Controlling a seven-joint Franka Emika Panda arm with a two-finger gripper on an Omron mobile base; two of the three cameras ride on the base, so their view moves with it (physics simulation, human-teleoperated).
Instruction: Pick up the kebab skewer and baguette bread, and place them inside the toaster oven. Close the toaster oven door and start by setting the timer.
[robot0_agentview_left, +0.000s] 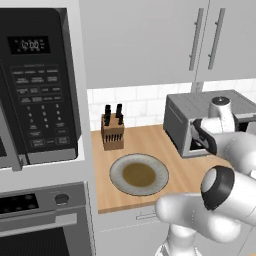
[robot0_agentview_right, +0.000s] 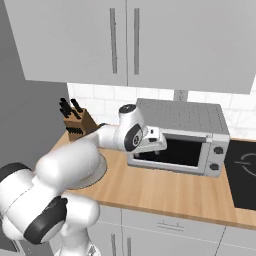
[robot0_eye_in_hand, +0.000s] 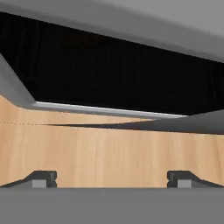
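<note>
The grey toaster oven (robot0_agentview_right: 186, 118) with its ribbed top stands on the wooden counter against the tiled wall. It is also at the right of the left base view, as the toaster oven (robot0_agentview_left: 181, 116). My gripper (robot0_agentview_right: 158, 145) hovers close in front of the left part of its dark front, fingers spread wide and holding nothing. Through the hand camera my gripper (robot0_eye_in_hand: 111, 178) points at the black front (robot0_eye_in_hand: 113, 74) inside a grey frame, above bare wood. The toaster oven door is up. The kebab skewer and the baguette bread are hidden.
A round grey plate (robot0_agentview_left: 118, 172) with a brown centre lies near the counter's front edge, and a knife block (robot0_agentview_left: 112, 133) stands behind it. A black microwave (robot0_agentview_left: 35, 85) and a range oven (robot0_agentview_left: 40, 220) fill the left of the left base view. Two knobs (robot0_agentview_right: 218, 150) sit on the toaster oven's right panel. A black cooktop (robot0_agentview_right: 242, 175) lies further right.
</note>
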